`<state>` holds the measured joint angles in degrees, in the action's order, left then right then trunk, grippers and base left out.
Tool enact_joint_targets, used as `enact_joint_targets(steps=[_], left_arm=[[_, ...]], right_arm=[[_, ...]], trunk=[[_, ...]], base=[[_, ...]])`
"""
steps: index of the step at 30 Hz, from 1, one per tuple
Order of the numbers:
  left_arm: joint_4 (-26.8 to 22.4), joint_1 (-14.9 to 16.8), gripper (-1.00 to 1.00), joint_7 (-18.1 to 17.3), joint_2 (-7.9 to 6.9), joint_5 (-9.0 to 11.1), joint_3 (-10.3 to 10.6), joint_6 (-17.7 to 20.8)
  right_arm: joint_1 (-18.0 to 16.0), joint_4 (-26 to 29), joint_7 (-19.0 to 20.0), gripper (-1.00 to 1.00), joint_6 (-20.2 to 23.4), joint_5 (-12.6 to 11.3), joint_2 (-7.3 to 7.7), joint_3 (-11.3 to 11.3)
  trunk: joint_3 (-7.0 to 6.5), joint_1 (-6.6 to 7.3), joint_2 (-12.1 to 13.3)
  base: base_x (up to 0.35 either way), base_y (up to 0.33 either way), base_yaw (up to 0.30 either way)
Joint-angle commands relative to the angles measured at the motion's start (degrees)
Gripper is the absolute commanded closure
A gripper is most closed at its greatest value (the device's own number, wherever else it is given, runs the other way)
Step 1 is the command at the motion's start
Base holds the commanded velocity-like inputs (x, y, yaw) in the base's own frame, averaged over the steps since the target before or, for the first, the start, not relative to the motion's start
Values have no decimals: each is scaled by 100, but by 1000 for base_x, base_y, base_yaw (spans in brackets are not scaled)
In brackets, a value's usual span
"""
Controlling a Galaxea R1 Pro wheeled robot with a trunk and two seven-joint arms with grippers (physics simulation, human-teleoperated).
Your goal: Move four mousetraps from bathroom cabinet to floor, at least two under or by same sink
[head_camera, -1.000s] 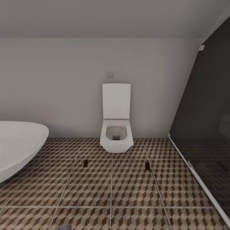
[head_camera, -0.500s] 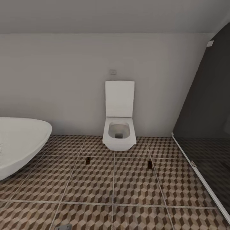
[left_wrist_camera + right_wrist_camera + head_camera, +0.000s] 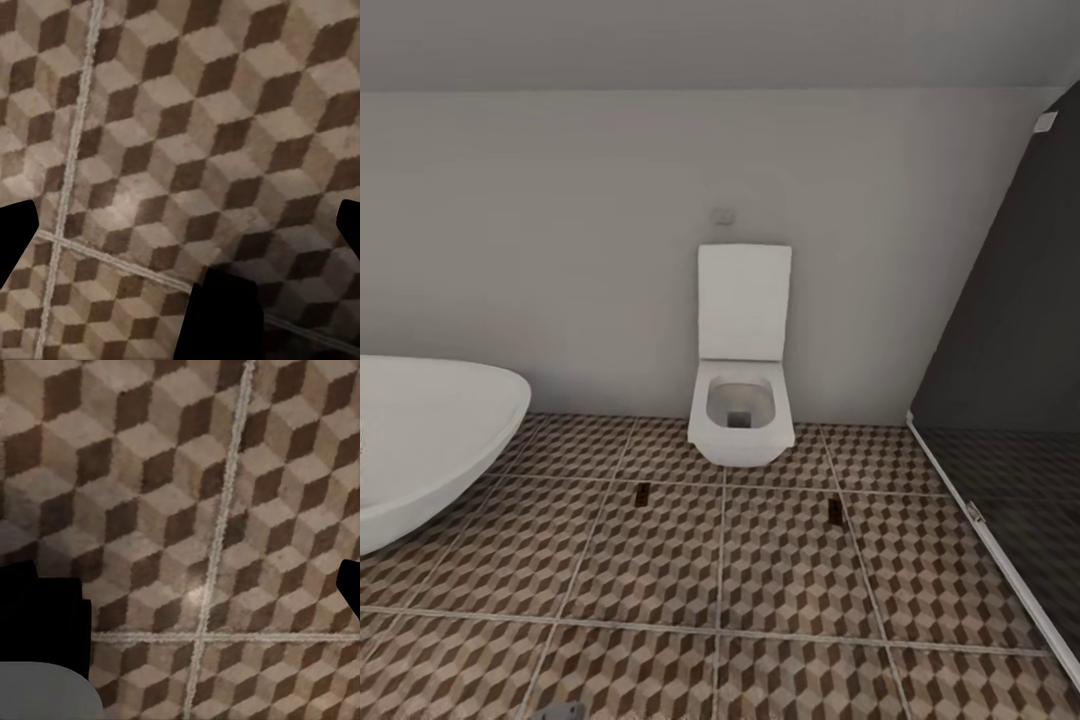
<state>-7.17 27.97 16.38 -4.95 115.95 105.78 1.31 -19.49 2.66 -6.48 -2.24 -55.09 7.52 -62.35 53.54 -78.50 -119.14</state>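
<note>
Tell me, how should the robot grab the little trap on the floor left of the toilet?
Probably from straight above, pinching the mousetrap across its long edges: it lies flat and thin on the bathroom floor, with open tile all around. Its metal parts are too small to see.

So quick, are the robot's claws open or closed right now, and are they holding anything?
Left claw: open, holding nothing, over the brown cube-patterned tile floor.
Right claw: open, holding nothing, over the same floor.

Left gripper (image 3: 180, 232): fingers spread wide apart, dark tips at the edges of the left wrist view, pointing down, nothing between them. Right gripper (image 3: 187, 592): same pose, fingers wide apart, pointing down, holding nothing.
</note>
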Motion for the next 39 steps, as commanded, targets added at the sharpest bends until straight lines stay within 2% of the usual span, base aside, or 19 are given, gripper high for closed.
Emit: enact_joint_targets(steps=[1,31,39], left_arm=[[-22,7,-100,41,-6,-2,22,10],[-21,7,-100,41,-6,-2,22,10],[-21,7,-100,41,-6,-2,22,10]], right_arm=[[0,15,-29,-100,-4,-54,4,-49],[4,15,-29,-100,-4,-43,4,-49],[4,15,-29,-100,-1,-34,10,-49]], trunk=[[14,1,-2],[282,1,-2],[312,1,-2]], base=[[0,0,66],[0,0,56],[0,0,3]])
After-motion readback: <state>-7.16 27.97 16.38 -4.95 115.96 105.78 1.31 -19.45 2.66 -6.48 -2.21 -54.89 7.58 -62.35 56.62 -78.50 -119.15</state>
